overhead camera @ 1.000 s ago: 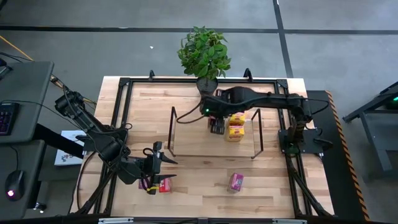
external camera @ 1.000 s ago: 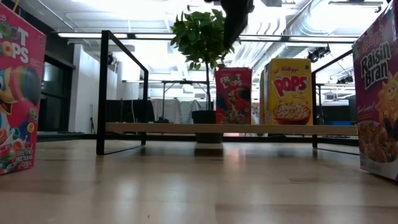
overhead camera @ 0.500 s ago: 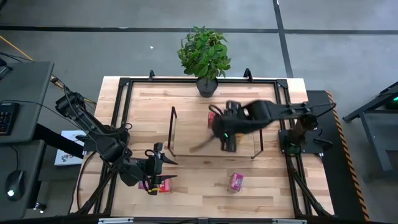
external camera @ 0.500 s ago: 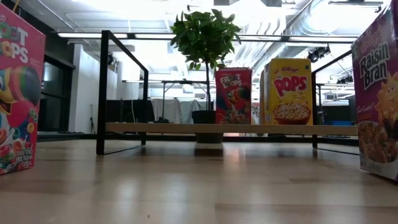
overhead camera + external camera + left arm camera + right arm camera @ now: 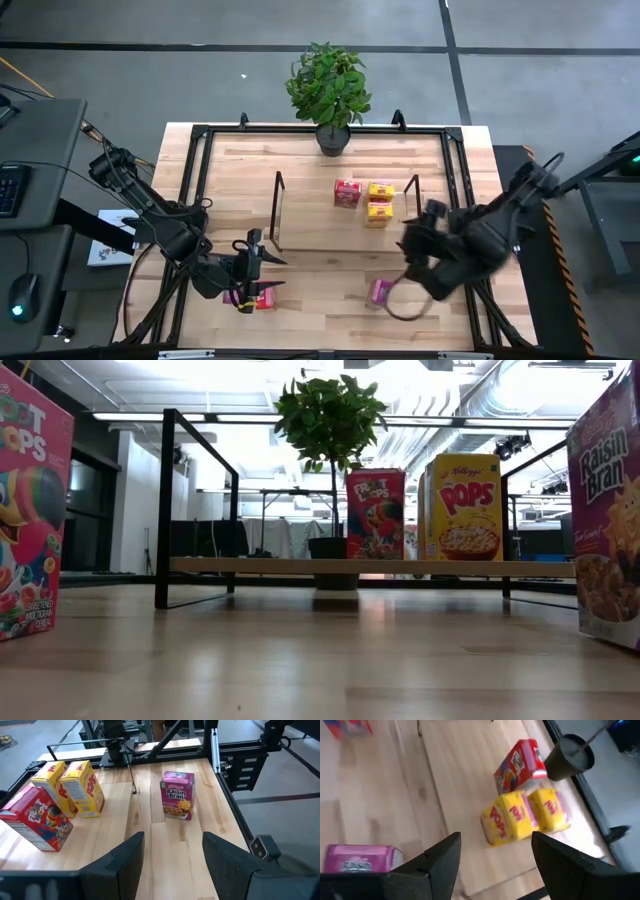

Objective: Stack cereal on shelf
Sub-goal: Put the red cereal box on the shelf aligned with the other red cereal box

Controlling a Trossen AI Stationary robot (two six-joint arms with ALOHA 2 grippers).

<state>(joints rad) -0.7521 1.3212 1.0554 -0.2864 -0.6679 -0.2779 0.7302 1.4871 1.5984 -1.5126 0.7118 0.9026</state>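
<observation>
The shelf (image 5: 310, 215) holds a red cereal box (image 5: 347, 192) and two yellow cereal boxes (image 5: 378, 200), all standing on its board (image 5: 300, 566). A pink Raisin Bran box (image 5: 380, 291) stands on the table nearer the front edge. Another red box (image 5: 262, 297) stands near the front left. My left gripper (image 5: 255, 262) hovers open just beyond that red box, with nothing between its fingers (image 5: 172, 842). My right gripper (image 5: 412, 245) is blurred, off the shelf's right end and above the table. It is open and empty (image 5: 495, 845), up beside the pink box (image 5: 362, 857).
A potted plant (image 5: 330, 85) stands at the table's far edge behind the shelf. The shelf's black end frames (image 5: 277, 210) rise at each end. Black rails (image 5: 195, 180) run along the table's sides. Bare wood lies between the shelf and the front boxes.
My right gripper has left the red box on the shelf and swung fast toward the table's right and near edge, turning as it went. It stayed open. The red box stands where it was. My left arm has kept still.
</observation>
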